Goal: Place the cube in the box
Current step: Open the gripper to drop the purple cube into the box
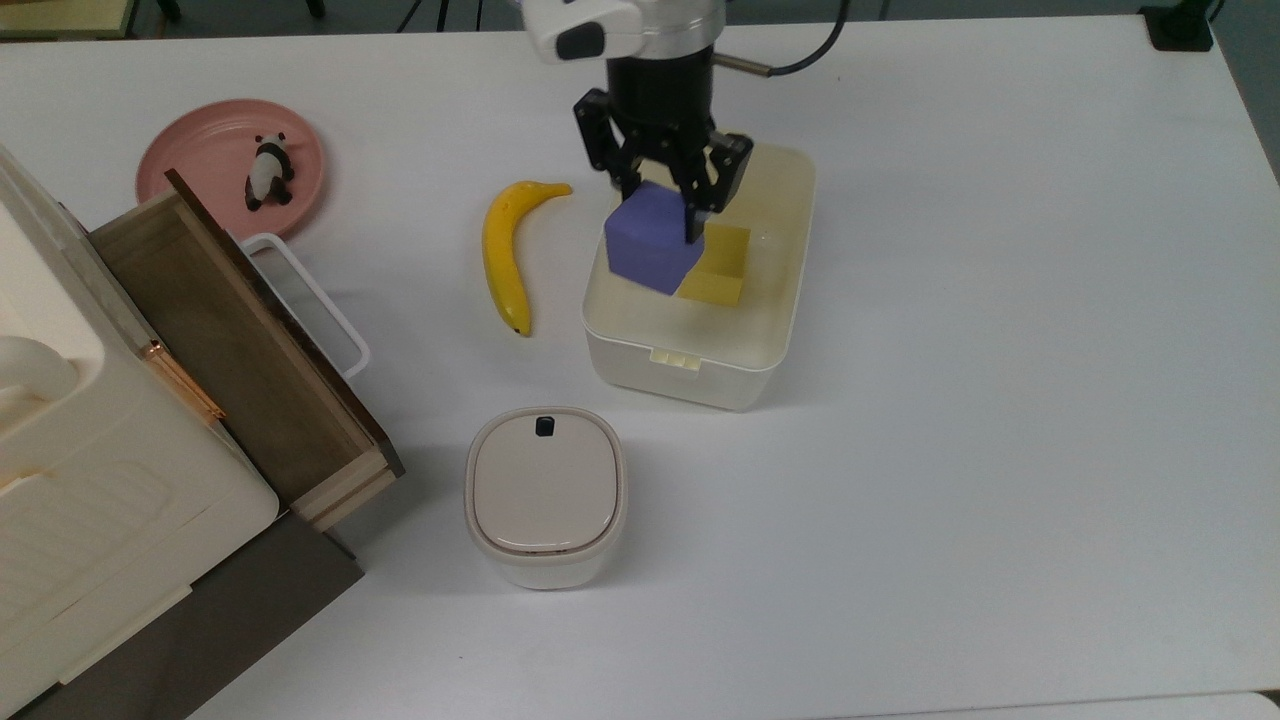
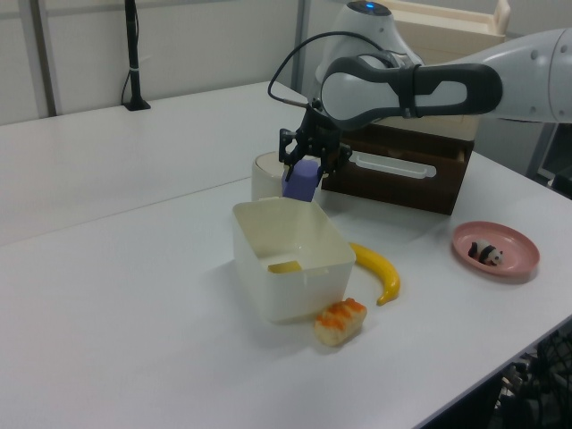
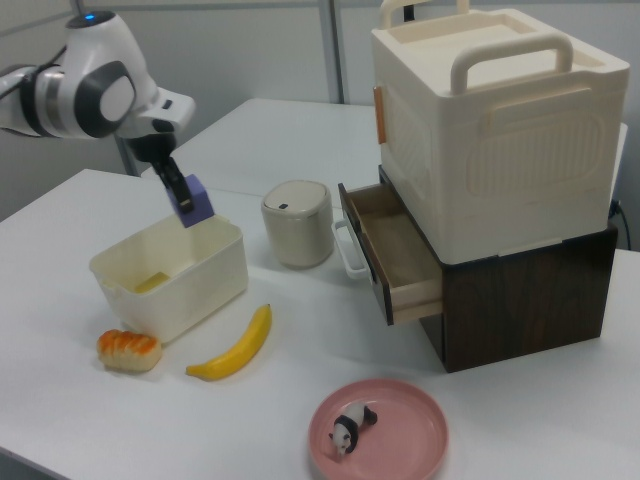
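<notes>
My gripper [image 1: 664,212] [image 2: 308,167] [image 3: 184,200] is shut on the purple-blue cube [image 1: 652,246] [image 2: 301,181] [image 3: 197,204] and holds it in the air. The cube hangs over the cream-white box [image 1: 760,345] [image 2: 259,268] [image 3: 205,280], above its left half in the top view. In the left and right views the cube sits just above the box's rim. A yellow cube [image 1: 722,268] [image 2: 285,266] [image 3: 152,283] lies on the box's floor, partly hidden by the purple one in the top view.
A banana [image 1: 504,246] lies just left of the box in the top view. A lidded round bin [image 1: 545,496] stands below it. An open brown drawer [image 1: 235,340] under a cream case fills the top view's left. A pink plate [image 1: 205,150] bears a panda figure. A bread roll [image 2: 339,321] lies by the box.
</notes>
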